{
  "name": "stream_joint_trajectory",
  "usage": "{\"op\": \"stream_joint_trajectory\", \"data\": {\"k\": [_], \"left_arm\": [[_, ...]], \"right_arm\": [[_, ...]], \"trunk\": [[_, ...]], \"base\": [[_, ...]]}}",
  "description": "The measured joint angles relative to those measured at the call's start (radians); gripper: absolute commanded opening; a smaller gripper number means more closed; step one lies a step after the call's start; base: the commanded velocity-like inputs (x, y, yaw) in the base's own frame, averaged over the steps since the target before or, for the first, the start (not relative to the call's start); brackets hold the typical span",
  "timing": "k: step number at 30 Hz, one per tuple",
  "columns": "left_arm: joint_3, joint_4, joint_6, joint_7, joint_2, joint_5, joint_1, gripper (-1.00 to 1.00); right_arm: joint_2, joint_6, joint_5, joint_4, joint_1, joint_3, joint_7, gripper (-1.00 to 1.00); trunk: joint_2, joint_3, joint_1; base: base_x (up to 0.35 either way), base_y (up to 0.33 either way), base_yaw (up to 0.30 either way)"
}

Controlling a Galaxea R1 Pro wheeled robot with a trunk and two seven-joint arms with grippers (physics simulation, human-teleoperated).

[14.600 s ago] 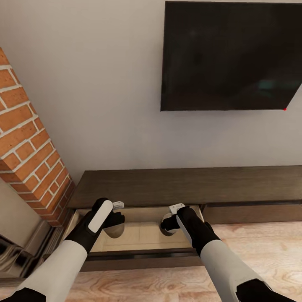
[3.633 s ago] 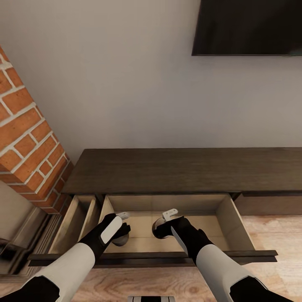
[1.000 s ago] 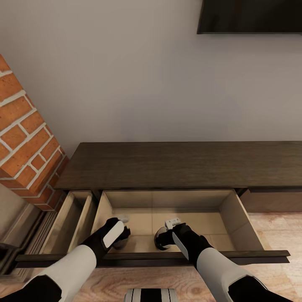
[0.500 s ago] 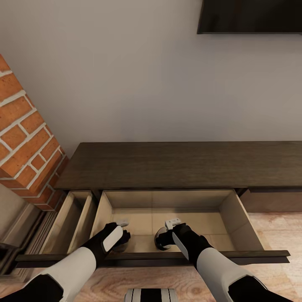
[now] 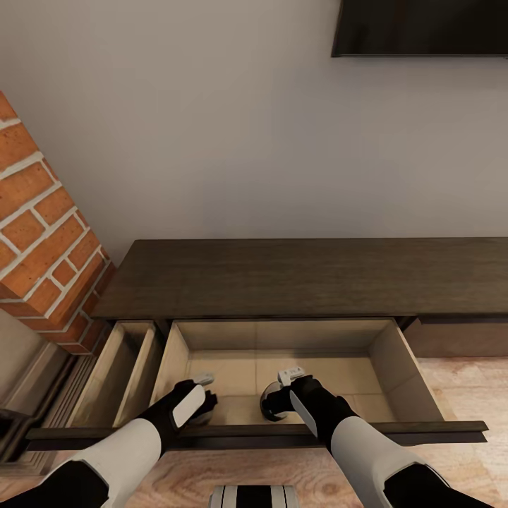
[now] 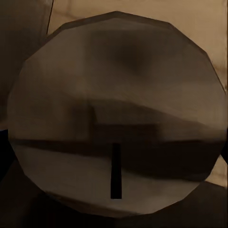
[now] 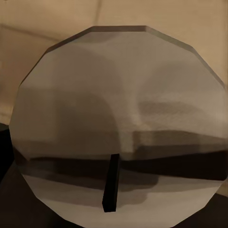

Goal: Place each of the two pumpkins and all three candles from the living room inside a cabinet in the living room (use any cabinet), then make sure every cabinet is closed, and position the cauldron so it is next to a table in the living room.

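The long dark-brown cabinet point(image 5: 282, 279) stands against the wall with a wide drawer point(image 5: 346, 370) pulled open, its inside pale wood. My left gripper point(image 5: 204, 399) reaches into the drawer's near left part, shut on a glossy grey round candle point(image 5: 205, 414) that the drawer front partly hides. My right gripper point(image 5: 278, 392) is beside it, shut on a second grey candle point(image 5: 269, 404) low over the drawer floor. Each wrist view looks down on a candle's round top, one point(image 6: 118, 85) and the other point(image 7: 118, 90), both with a short black wick. Pumpkins, cauldron and table are out of view.
A narrower drawer point(image 5: 120, 374) stands open left of the wide one. A brick fireplace point(image 5: 35, 240) rises at the left, a wall TV point(image 5: 423, 28) hangs at the upper right. The cabinet's right drawer front point(image 5: 458, 337) is closed above the wood floor point(image 5: 466, 395).
My left gripper with its candle has sunk slightly lower and nearer the drawer front over the last second. The right gripper and its candle have stayed put.
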Motion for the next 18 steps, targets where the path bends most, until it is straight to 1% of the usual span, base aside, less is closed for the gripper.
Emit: {"op": "stream_joint_trajectory", "data": {"k": [11,18], "left_arm": [[0.000,0.030,-0.012,-0.091,-0.001,0.001,0.000,-1.00],[0.000,0.032,-0.013,-0.100,-0.002,-0.001,0.000,-1.00]], "right_arm": [[0.000,0.000,0.000,0.000,0.000,0.000,0.000,-1.00],[0.000,0.000,0.000,0.000,0.000,0.000,0.000,-1.00]], "trunk": [[0.000,0.000,0.000],[0.000,0.000,0.000]], "base": [[0.000,0.000,0.000],[0.000,0.000,0.000]]}}
